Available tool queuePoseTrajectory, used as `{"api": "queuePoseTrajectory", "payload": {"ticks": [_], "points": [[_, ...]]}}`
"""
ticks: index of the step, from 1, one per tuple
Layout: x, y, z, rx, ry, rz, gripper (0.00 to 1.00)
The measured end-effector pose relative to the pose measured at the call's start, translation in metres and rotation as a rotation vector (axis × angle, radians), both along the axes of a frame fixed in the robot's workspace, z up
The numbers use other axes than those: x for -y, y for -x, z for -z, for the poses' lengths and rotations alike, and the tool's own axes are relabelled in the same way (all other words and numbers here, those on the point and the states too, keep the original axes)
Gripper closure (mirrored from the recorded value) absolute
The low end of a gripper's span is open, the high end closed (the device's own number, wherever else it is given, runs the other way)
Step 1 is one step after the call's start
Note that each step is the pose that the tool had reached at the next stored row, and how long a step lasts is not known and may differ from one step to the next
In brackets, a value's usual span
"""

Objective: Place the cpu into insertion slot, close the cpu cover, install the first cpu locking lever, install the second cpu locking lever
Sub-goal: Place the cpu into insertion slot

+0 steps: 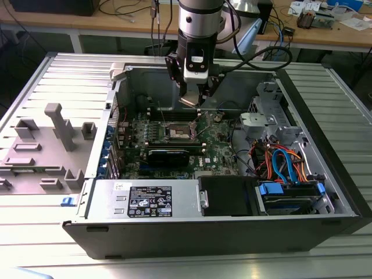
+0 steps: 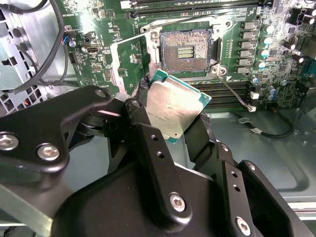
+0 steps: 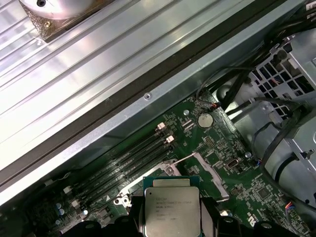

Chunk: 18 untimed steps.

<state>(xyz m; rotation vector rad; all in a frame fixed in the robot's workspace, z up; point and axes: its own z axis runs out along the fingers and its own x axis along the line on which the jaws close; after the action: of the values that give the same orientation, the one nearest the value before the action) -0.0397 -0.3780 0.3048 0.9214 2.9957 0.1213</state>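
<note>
The gripper (image 1: 195,100) hangs inside the open case (image 1: 192,235), over the far part of the board (image 1: 218,152), and its fingers (image 2: 148,143) are part open around the cpu (image 2: 175,111), pinching it by two opposite edges with the metal top facing up towards the wrist. In both wrist views the cpu sits tilted and clear of the board, near the slot (image 2: 186,49) but not over its middle and not touching it. The slot is bare, its dark centre and contact field in plain sight. The cover (image 2: 114,69) stands swung open at one side of the slot, with green board showing through its window. A thin rod (image 2: 231,90) running off from a slot corner is likely one lever, lying loose. As I judge it, none of the four steps is complete: the cpu is carried but not seated, the cover is up, and neither lever can be latched
</note>
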Motion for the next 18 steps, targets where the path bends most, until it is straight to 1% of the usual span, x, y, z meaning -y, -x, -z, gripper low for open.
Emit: {"api": "queuePoseTrajectory", "payload": {"ticks": [5, 18], "points": [[0.0, 0.0001, 0.0011, 0.0, -0.0001, 0.009, 0.45], [0.0, 0.0003, 0.0013, 0.0, 0.0, 0.016, 0.45]]}}
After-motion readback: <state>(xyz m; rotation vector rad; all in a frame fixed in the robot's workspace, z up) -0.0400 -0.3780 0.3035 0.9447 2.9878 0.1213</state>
